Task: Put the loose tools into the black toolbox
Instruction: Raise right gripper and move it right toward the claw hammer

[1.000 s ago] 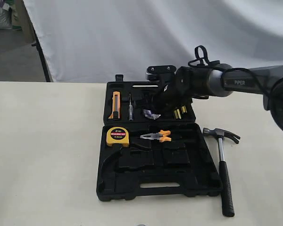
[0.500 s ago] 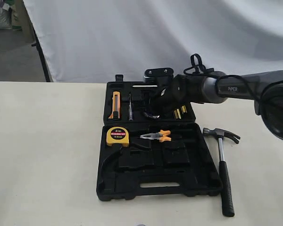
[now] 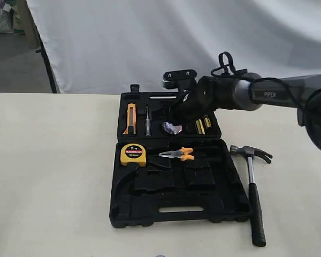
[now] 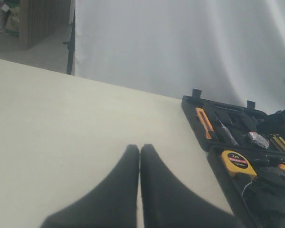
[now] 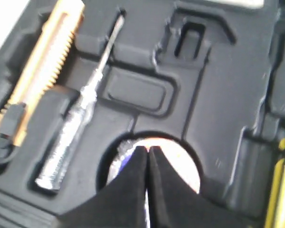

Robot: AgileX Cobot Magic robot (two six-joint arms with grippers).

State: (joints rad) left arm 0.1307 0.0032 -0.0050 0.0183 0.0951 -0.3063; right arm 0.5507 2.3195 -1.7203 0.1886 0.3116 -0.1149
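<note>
Your right tool [image 5: 148,150] stood closed, empty. Claw hammer [image 3: 251,188] judged rigid, head-heavy; best gripped on handle near head.

My right arm [image 3: 267,93] reaches in level from the right side, its wrist bent downward. My right tool [image 5: 148,149] points down, its two fingers pressed tip to tip. My left tool [image 4: 140,148] points level, its fingers likewise closed together.

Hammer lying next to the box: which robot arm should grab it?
Probably right. The hammer lies on the table right of the black toolbox, and the right arm hangs over the toolbox's far half, near that side. The left arm is over bare table on the other side.
</note>
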